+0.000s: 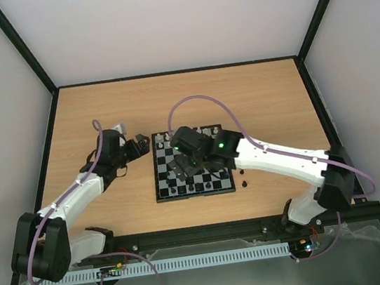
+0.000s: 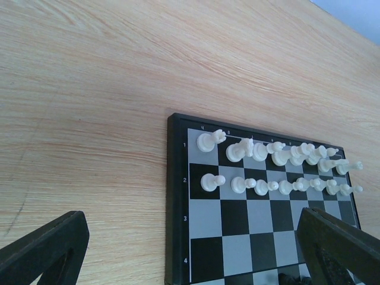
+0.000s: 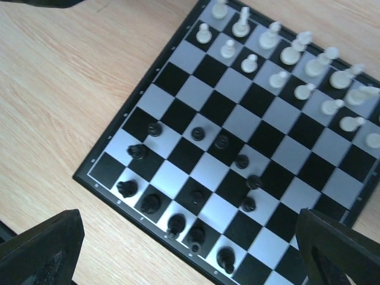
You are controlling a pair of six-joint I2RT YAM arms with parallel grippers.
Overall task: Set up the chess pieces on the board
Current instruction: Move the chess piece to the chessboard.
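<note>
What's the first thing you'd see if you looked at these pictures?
The little black-and-grey chessboard in the middle of the wooden table, with the right arm's tool hanging open just above it. On its far side the white pieces stand in two neat rows, while the black pieces on the near side are scattered and not lined up.

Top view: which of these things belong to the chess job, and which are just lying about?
Belong: the board, white pieces, black pieces, two small dark bits beside it, probably pieces.
Just there: purple cables, slotted rail at the near edge.
</note>
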